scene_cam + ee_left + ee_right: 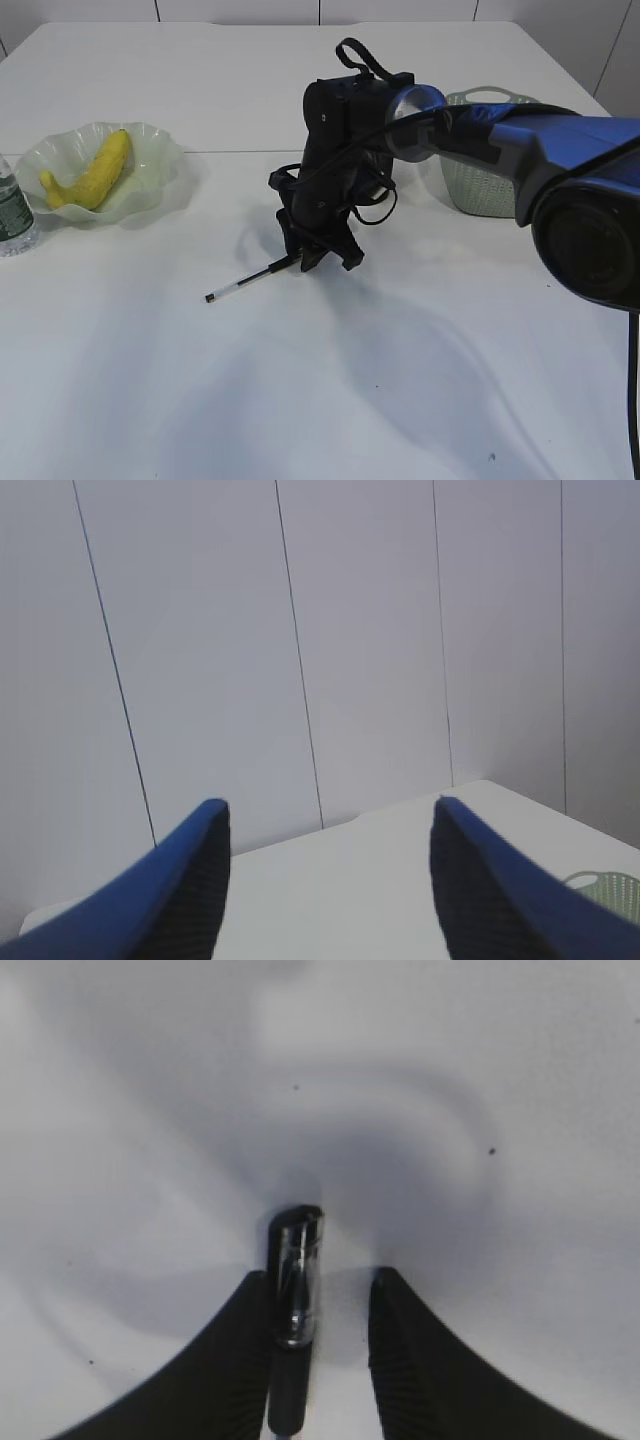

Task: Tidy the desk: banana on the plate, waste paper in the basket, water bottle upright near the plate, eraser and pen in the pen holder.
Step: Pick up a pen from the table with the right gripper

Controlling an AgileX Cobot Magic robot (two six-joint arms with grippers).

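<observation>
- Counter (150, 400), broad and white, carries everything.
- Basket (470, 180) sits far right, behind the arm.
- Plate (150, 170) far left, banana (95, 175) lying in it.
- Water bottle (12, 215) upright at the left edge, near the plate.
- Right hand (322, 258) low over the pen (240, 283), fingers (225, 1360) astride one end; possibly touching, not clearly clamped.
- Left hand (330, 880) released, raised toward the wall.

Banana (95, 175): in the plate (150, 140), near the desk's (300, 400) left edge. Water bottle (12, 210): upright, at the left edge, just beside the plate. Pen (245, 281): lying mid-desk. Basket (470, 185): toward the right edge, behind the pen.
</observation>
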